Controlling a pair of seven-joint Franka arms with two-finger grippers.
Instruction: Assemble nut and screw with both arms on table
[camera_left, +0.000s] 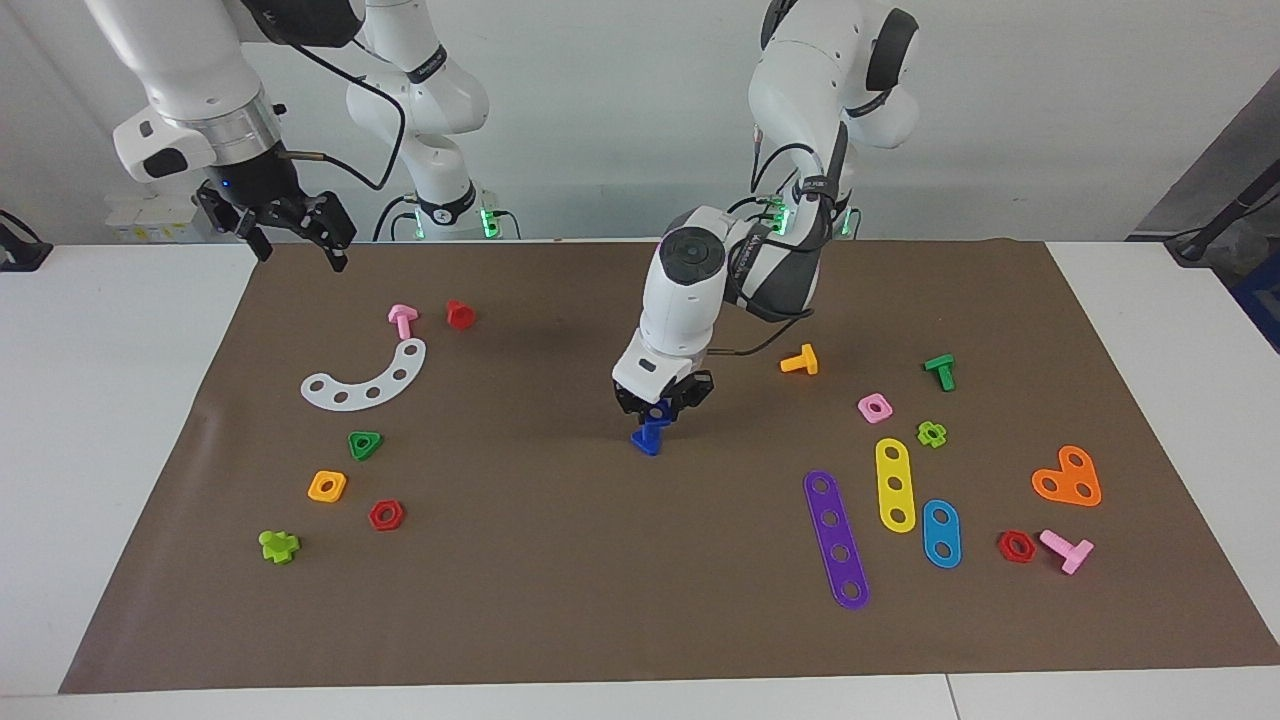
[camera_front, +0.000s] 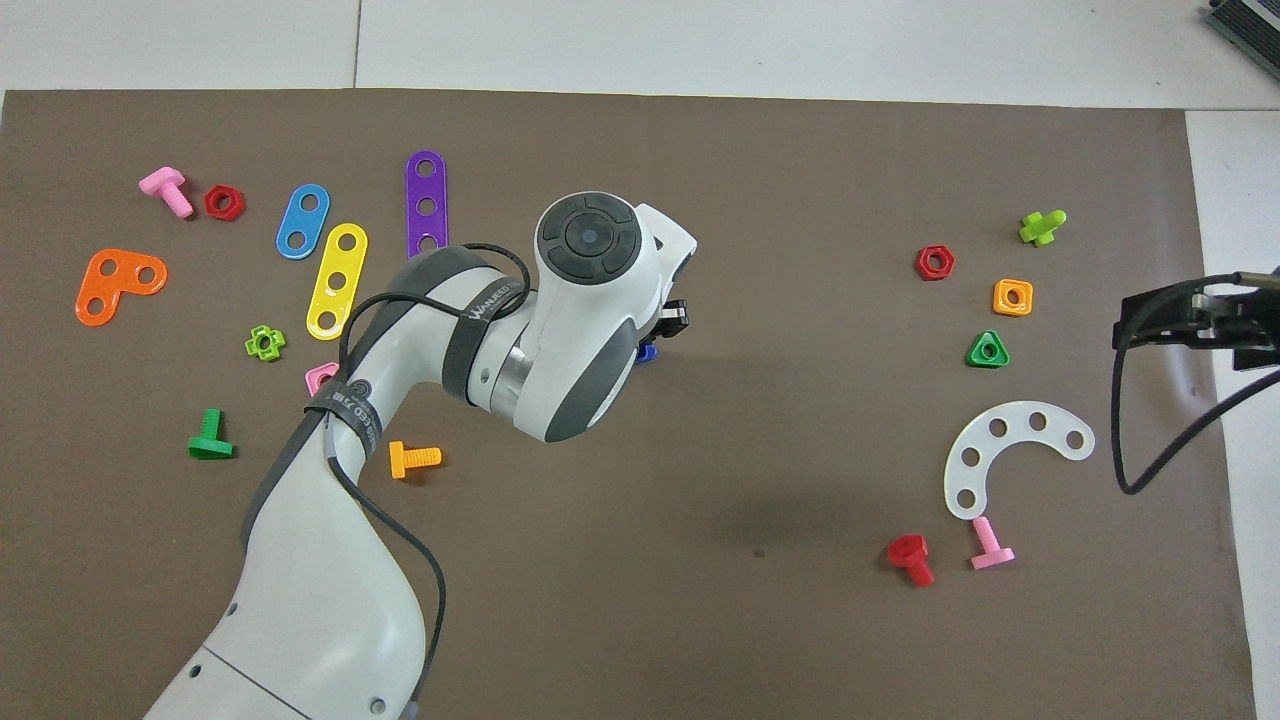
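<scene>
While the small dark-blue plastic nut (camera_left: 659, 410) sat clamped in the left tool (camera_left: 660, 408), right over the dark-blue triangular-headed screw (camera_left: 647, 440) standing mid-table (camera_left: 600, 580), mating looked underway; next it needed hole-to-shaft alignment. Right tool (camera_left: 290, 228) waited over the mat's right edge, fingers apart. Arm-band lettering was partly readable.

arms (camera_left: 690, 300): white shells | grey joint caps | black cables

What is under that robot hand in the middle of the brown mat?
The left gripper holds a blue nut directly above a blue screw standing on the mat. From overhead, the arm covers nearly all of both.
</scene>
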